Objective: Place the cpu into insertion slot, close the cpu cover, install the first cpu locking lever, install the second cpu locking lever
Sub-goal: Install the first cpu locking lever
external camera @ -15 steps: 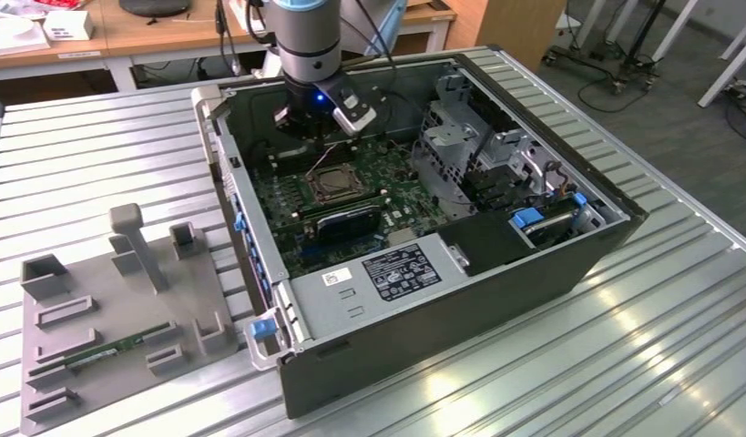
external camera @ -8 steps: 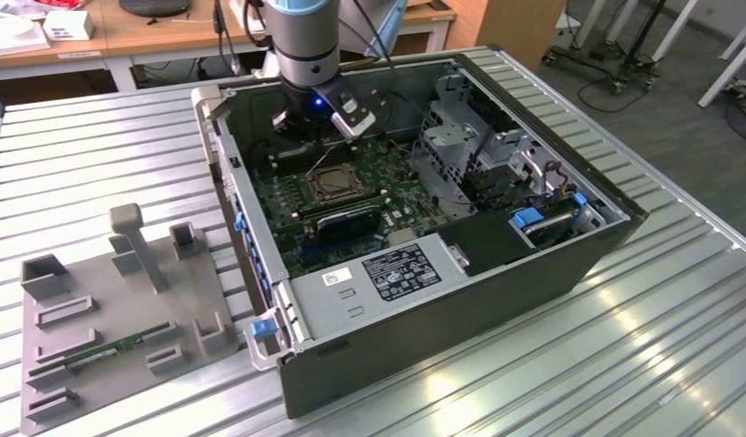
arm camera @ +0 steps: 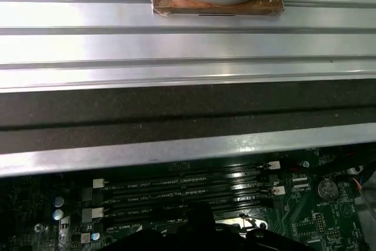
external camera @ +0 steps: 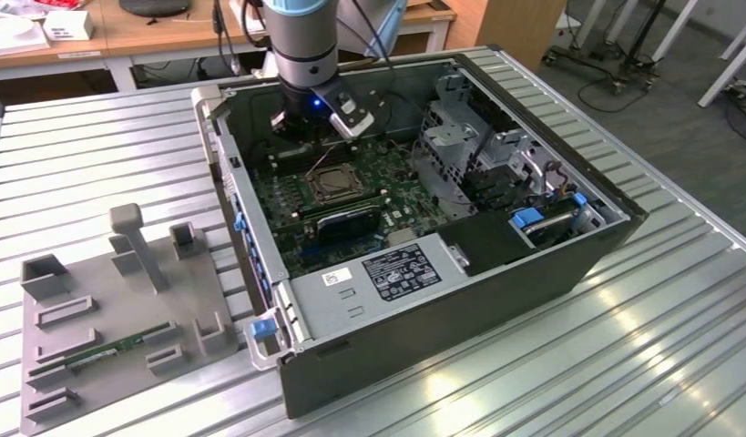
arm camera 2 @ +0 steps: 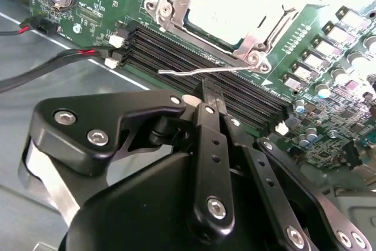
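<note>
A ribbed metal tabletop point(external camera: 616, 364) carries an open computer case point(external camera: 470, 309), with wooden desks point(external camera: 154, 32) behind it in the room. At the exterior view's left, a grey tray point(external camera: 106, 300) holds 1 green memory stick point(external camera: 117, 347). The arm point(external camera: 302, 45) reaches down into the case over the green motherboard point(arm camera 2: 88, 22). In the second wrist view the fingers point(arm camera 2: 207, 95) are pressed together with no gap showing (nothing gripped between them). Their tips are just beside 1 thin locking lever point(arm camera 2: 200, 72) that stands out along the memory slots point(arm camera 2: 176, 51). The cpu cover point(arm camera 2: 173, 4) lies flat on the socket. The cpu point(arm camera 2: 229, 4) sits inside it, its pale face showing through the cut-out.
</note>
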Controlling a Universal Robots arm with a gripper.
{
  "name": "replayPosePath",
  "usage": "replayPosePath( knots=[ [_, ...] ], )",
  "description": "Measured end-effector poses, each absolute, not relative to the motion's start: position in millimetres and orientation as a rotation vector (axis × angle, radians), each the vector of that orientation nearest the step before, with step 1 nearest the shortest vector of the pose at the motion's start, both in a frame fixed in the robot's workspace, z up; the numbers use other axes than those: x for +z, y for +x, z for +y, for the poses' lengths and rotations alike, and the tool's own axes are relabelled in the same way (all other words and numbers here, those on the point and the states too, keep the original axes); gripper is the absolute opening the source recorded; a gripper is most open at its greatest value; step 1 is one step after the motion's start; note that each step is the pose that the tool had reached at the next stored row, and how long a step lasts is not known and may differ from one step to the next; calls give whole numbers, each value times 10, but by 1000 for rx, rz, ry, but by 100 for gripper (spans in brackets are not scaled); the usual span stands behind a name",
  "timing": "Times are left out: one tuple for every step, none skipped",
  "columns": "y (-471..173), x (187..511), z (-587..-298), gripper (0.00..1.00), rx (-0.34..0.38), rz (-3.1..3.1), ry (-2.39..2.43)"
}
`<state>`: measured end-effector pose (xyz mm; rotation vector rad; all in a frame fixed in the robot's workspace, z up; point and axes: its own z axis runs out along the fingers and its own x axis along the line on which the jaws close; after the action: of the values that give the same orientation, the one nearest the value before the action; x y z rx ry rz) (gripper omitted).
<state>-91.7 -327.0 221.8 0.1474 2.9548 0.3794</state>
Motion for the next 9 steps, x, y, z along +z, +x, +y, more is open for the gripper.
replayPosePath(
  knots=[
    [-909,2218,-3270,11,379,2955,148],
    [-899,2218,-3270,11,379,2955,147],
    [-889,2218,-3271,11,380,2955,148],
    [-877,2218,-3271,11,379,2955,148],
    [-868,2218,-3271,11,379,2955,148],
    [-866,2218,-3272,11,380,2955,147],
    [-866,2218,-3272,11,380,2955,148],
    [-866,2218,-3276,11,380,2955,148],
    [-865,2218,-3281,11,380,2955,147]
  ],
)
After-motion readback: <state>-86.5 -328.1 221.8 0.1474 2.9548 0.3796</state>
